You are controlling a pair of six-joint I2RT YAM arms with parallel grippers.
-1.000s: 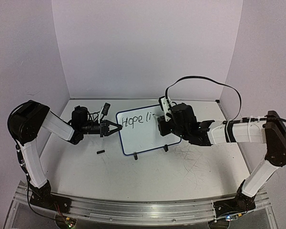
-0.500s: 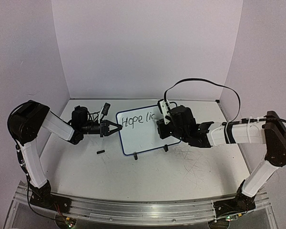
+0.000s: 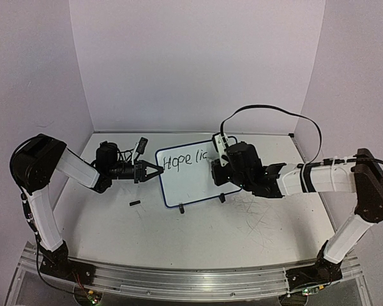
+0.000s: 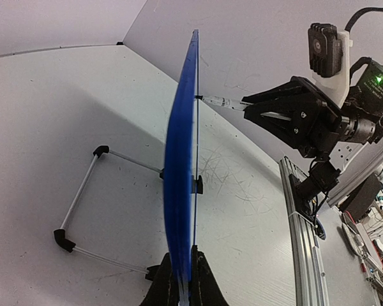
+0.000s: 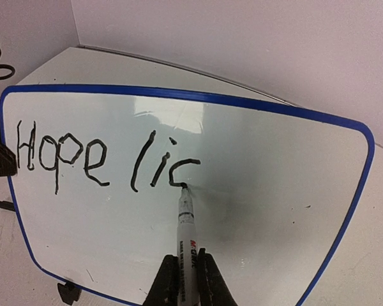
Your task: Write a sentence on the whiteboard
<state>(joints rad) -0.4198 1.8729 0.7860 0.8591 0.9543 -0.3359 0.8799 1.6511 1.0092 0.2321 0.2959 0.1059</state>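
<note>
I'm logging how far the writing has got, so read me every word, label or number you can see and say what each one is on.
"Hope lic": handwritten in black along the upper part of the whiteboard.
Small red and black print on the marker barrel: too blurred to read.
No other text can be made out in any view.

The flat white tabletop [image 3: 198, 242] is scuffed, with a tangle of thin dark scratch marks [image 3: 258, 213] on its right half. Near the middle stands a small rectangular whiteboard with a thin dark-blue rim [image 3: 191, 185]. It is propped on small black feet [image 3: 181, 206] and a bent silver wire stand with black corner caps [image 4: 78, 193] that rests on the surface behind it. To the left of the board, apart from it, lies a small black oblong piece [image 3: 135, 204], too small to identify.
</note>
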